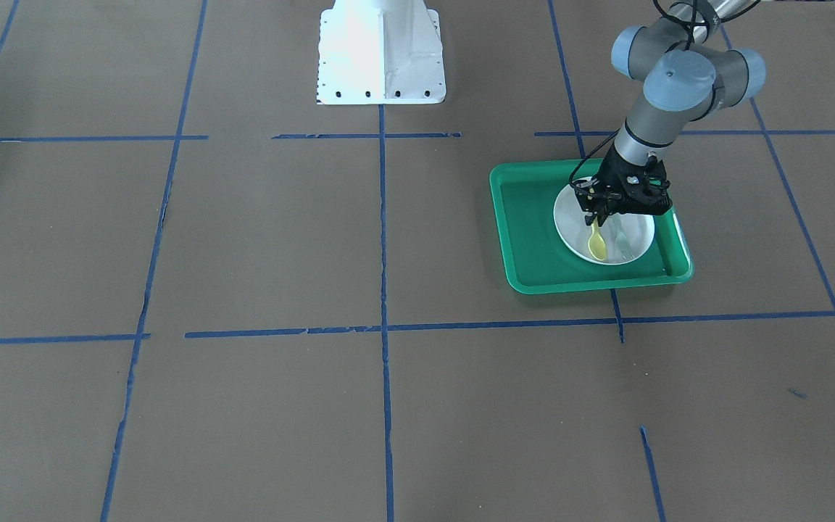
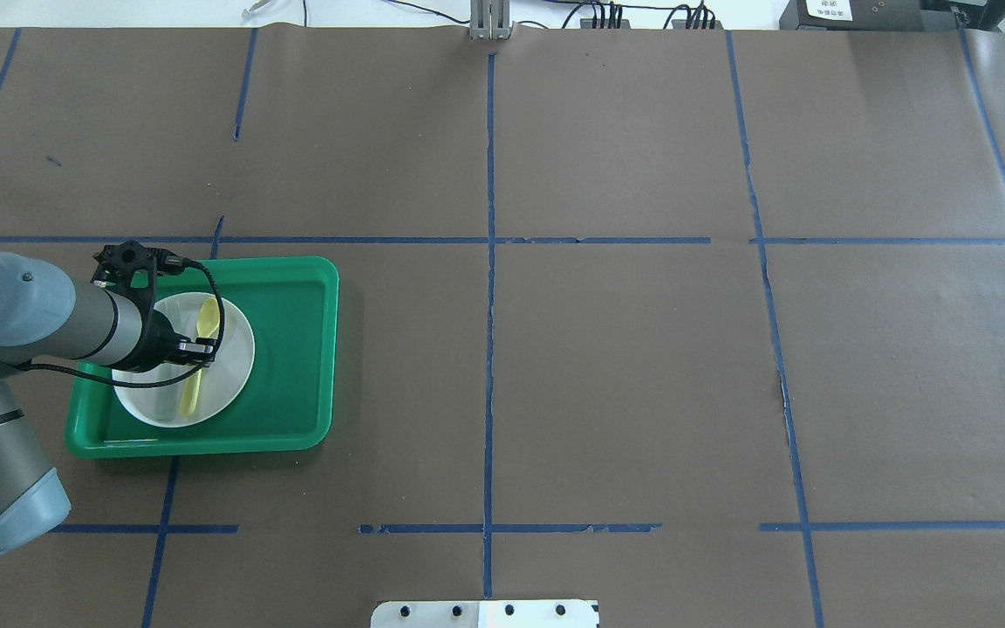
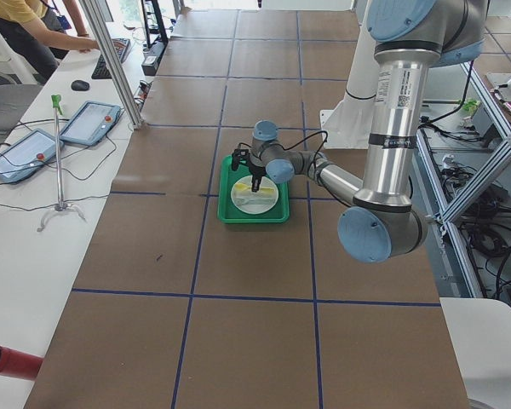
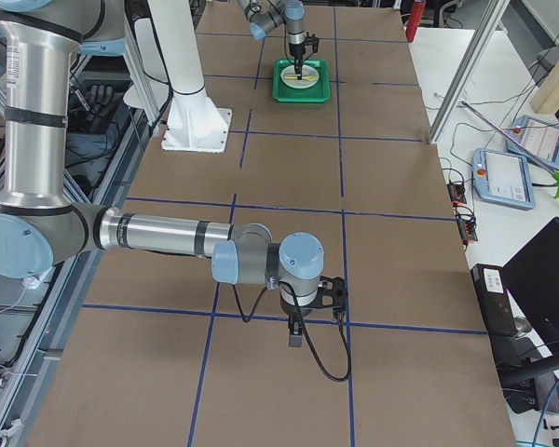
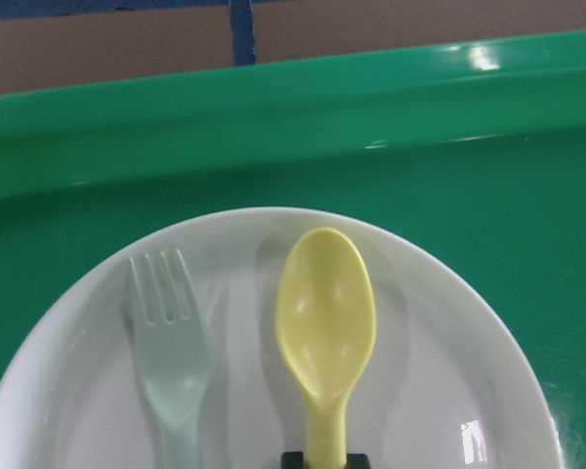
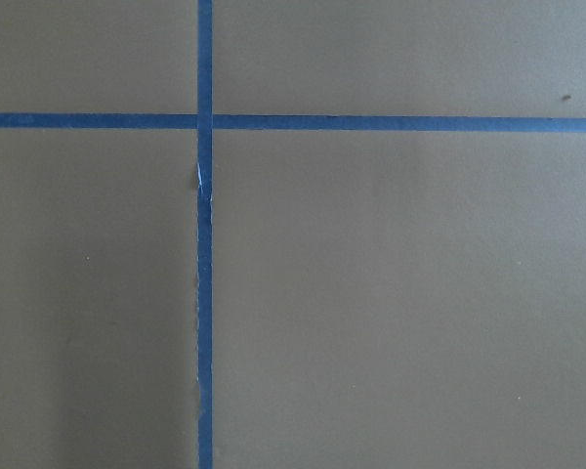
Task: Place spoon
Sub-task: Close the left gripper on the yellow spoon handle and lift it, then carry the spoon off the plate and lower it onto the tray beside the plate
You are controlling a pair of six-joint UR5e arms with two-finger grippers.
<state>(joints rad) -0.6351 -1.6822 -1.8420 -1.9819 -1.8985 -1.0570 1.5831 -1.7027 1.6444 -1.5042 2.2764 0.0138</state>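
The yellow spoon point(image 5: 325, 322) lies along the white plate point(image 5: 449, 342), bowl up and pointing away from the wrist. My left gripper point(image 5: 322, 459) is shut on its handle, with black fingertips on both sides at the bottom edge of the left wrist view. From overhead the gripper point(image 2: 202, 351) holds the spoon point(image 2: 207, 321) mid-handle over the plate point(image 2: 232, 366). I cannot tell whether the spoon touches the plate. My right gripper point(image 4: 296, 337) hangs well above bare table far from the tray. I cannot tell whether it is open or shut.
A pale translucent fork point(image 5: 168, 362) lies on the plate beside the spoon. The plate sits in a green tray point(image 2: 293, 349) with a raised rim. The white robot base point(image 1: 381, 51) stands at the table's middle edge. Blue tape lines grid the brown table.
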